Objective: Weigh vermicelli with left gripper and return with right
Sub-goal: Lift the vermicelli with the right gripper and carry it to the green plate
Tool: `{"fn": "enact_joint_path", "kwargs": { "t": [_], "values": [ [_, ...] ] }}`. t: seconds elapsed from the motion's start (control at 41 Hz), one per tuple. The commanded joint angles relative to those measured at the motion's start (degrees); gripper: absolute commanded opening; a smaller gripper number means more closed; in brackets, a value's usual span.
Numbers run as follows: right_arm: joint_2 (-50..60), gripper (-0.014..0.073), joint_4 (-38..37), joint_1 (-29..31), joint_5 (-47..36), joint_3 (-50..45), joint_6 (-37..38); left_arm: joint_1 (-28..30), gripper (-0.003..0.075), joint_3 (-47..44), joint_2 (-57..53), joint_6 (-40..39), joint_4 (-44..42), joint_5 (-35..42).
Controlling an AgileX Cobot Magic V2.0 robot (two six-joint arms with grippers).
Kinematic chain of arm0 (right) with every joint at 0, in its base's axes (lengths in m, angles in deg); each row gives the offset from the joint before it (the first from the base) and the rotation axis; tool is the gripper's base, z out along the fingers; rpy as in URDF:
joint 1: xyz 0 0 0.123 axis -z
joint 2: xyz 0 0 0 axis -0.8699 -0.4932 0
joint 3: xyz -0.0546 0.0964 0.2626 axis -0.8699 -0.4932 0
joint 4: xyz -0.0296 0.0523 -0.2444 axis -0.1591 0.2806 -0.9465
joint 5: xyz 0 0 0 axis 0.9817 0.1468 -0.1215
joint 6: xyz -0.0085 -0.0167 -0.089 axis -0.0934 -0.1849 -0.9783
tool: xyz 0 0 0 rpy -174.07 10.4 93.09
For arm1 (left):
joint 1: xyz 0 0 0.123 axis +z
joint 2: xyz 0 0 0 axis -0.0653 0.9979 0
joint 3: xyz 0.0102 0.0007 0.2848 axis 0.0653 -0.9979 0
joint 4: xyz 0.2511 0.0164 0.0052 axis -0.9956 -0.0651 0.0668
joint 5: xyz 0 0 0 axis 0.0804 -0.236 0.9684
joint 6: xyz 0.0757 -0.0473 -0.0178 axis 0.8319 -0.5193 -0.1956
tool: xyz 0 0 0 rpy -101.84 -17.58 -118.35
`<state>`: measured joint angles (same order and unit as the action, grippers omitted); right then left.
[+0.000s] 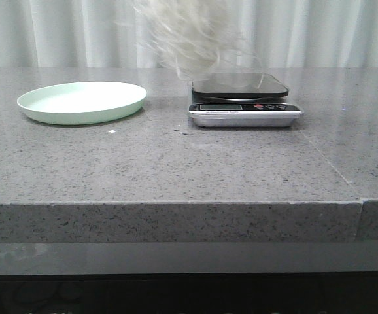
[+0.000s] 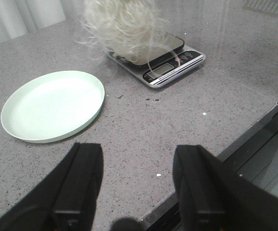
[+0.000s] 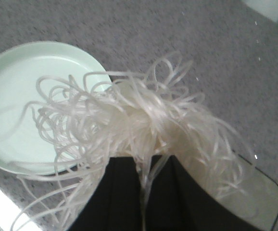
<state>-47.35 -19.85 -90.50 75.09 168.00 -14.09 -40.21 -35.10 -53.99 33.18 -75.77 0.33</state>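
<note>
A: The vermicelli (image 1: 190,36) is seen lifted clear above the scale (image 1: 244,99), blurred in the front view, with its lowest strands trailing down toward the black weighing platform.

B: And how is it being held?

A: It is pinched by the right gripper (image 3: 148,185); in the right wrist view the dark fingers are closed narrowly on the middle of the tangle, and strands are fanned out to both sides.

B: Can a long axis be made out?

A: Hardly. The clump is roughly round, though loose loops are thrown out toward the pale green plate (image 1: 82,102), which lies on the grey surface (image 1: 176,170) well apart from the scale.

B: The left gripper?

A: The left gripper (image 2: 136,180) is held wide and nothing is carried between its fingers; it is positioned over the near edge of the surface, facing plate and scale.
</note>
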Motion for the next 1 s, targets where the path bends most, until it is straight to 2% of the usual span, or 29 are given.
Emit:
{"fn": "enact_joint_path", "kwargs": {
  "t": [0.0,0.244,0.414,0.609,0.975],
  "values": [
    [3.74,0.0145,0.16,-2.08,-9.37,3.00,-0.59,-0.26,0.0397,1.48,0.11,-0.15,0.57,4.45],
    [1.25,0.0145,0.22,-7.65,-24.71,3.00,-0.59,-0.26,0.0397,1.48,0.11,-0.15,0.57,4.45],
    [-2.38,0.0145,0.22,-10.27,-30.16,3.00,-0.59,-0.26,0.0397,1.48,0.11,-0.15,0.57,4.45],
    [-6.52,0.0145,0.27,-10.36,-31.22,3.00,-0.59,-0.26,0.0397,1.48,0.11,-0.15,0.57,4.45],
    [-11.17,0.0156,2.85,-10.36,-27.66,3.00,-0.59,-0.26,0.0397,1.48,0.11,-0.15,0.57,4.45]
  ]
}}
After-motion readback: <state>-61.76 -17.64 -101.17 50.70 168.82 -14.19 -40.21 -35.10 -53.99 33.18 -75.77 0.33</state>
